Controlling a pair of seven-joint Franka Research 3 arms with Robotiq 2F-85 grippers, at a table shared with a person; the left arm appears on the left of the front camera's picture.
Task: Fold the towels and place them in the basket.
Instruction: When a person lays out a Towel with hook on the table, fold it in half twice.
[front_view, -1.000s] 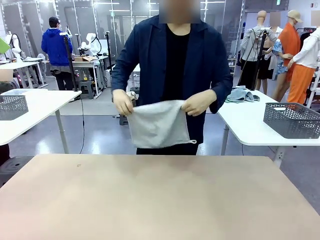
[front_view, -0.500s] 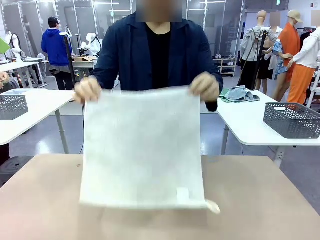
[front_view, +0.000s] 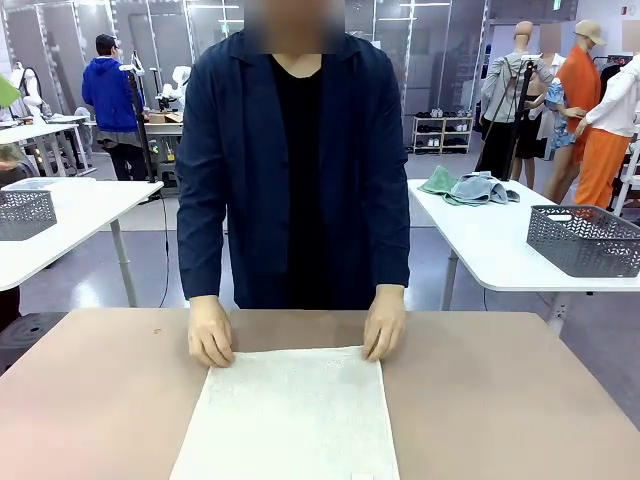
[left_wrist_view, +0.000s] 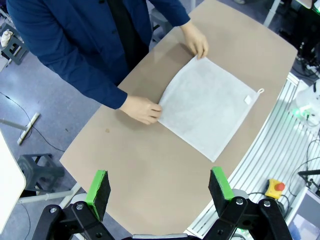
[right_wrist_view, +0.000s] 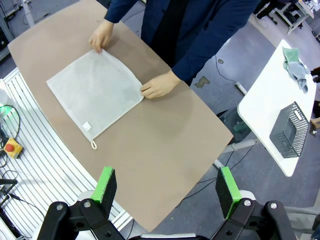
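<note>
Left hand (left_wrist_view: 159, 182) and right hand (right_wrist_view: 166, 182) both open, holding nothing, above the tabletop's (front_view: 500, 400) near edge.
Their green-padded fingers stand wide apart. Ahead of them and well apart, the cream-white towel (front_view: 290, 420) lies flat, loop corner nearest. Beyond it, the person's hands (front_view: 210, 338) press its far corners. Farther off, beyond the right hand, a dark grey basket (right_wrist_view: 292, 130) sits on a white side table (right_wrist_view: 270, 95).

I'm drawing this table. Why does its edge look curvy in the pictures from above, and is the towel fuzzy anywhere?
Left wrist view: the wide lens bows the table edge; the towel is sharp. Right wrist view: same bowing, the towel's loop clear. Front view: the table's far edge runs straight, light even, shadows faint.
</note>
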